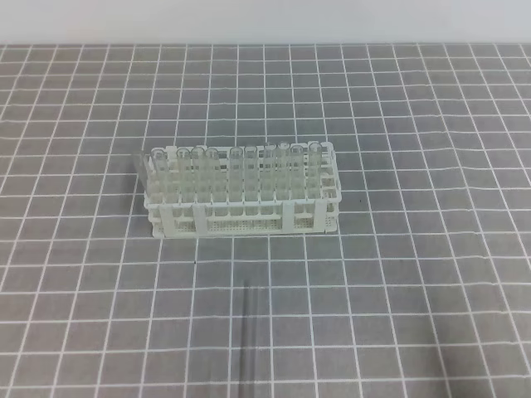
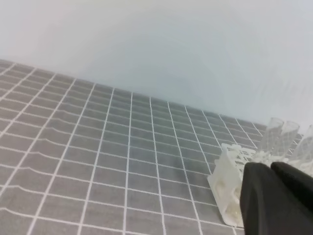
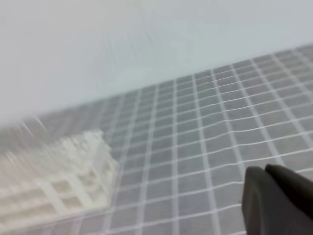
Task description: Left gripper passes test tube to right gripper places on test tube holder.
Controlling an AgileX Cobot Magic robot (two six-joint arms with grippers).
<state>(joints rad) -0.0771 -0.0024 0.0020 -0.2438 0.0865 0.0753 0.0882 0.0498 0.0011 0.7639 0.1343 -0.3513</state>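
Note:
The white test tube holder (image 1: 241, 207) stands mid-table with several clear tubes upright in it. A slim transparent test tube (image 1: 246, 332) lies faintly visible on the mat in front of the holder, pointing toward the near edge. Neither arm shows in the exterior high view. In the left wrist view the left gripper (image 2: 270, 167) is shut and empty at the lower right, just before a corner of the holder (image 2: 226, 178). In the right wrist view the right gripper (image 3: 265, 171) is shut and empty, and the blurred holder (image 3: 73, 169) lies far to its left.
A grey mat with a white grid (image 1: 415, 274) covers the table up to a pale wall (image 1: 265, 21) at the back. One clear tube (image 1: 143, 168) leans out at the holder's left end.

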